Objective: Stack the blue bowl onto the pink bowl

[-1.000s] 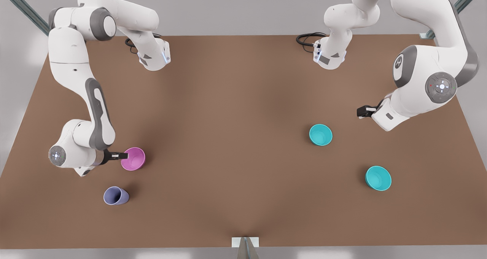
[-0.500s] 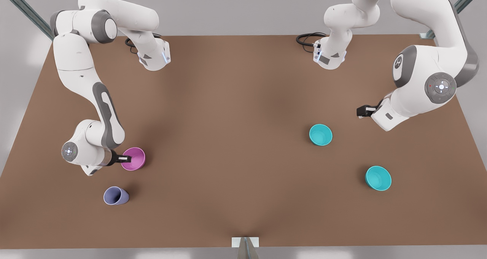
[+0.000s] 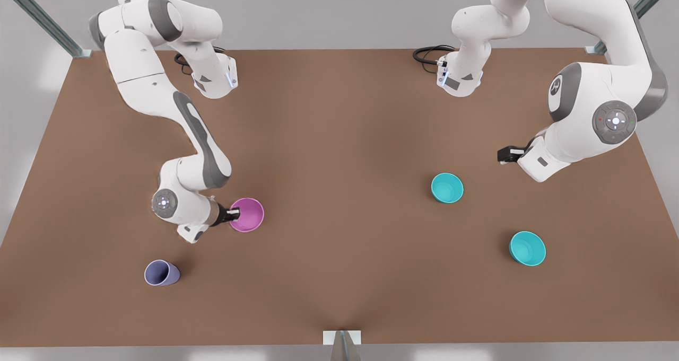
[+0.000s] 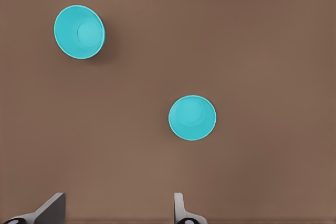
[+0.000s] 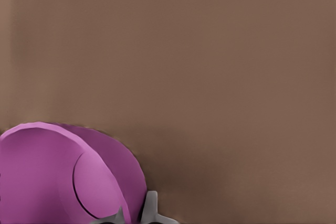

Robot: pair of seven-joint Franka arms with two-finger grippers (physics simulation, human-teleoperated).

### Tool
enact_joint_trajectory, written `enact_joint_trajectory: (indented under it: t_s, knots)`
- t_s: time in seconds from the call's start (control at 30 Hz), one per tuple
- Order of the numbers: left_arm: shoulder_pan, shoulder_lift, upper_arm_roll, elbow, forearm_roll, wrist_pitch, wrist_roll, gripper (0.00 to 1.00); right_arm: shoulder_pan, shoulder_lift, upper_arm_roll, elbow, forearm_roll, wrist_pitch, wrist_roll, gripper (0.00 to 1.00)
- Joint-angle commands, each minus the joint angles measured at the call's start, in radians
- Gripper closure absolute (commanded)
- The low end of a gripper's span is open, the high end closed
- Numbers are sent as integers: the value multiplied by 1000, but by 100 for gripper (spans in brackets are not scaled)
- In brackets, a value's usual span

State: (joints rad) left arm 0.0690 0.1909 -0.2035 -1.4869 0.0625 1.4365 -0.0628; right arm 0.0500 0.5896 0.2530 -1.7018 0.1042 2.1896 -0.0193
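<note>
A lavender-blue cup (image 3: 161,273) stands upright on the brown bench (image 3: 339,138) near its front-left corner in the front view. A coiled black cable (image 3: 431,54) rests at the far edge, right of middle. A small pale bracket (image 3: 342,337) sits at the near edge's midpoint.

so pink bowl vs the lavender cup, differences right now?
The round pink plastic bowl is wide and shallow; the lavender-blue plastic cup is narrower and taller. The right gripper is shut on the pink bowl's rim, while the cup stands free, nearer the front view's left. The bowl is visibly tilted in the right wrist view. Both are plain.
</note>
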Motion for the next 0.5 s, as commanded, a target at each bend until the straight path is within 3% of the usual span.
enact_joint_trajectory:
  t_s: [0.0,0.17,0.47]
  knots:
    - [0,-1,-1,0,0,-10,0,0,103,22,6,54,-8,-22,768,79]
    - [0,15,-1,-1,-1,-10,-3,0,361,225,3,366,-21,-16,1251,79]
    - [2,16,-1,0,-72,-15,-2,0,412,345,-4,412,-35,53,1300,79]
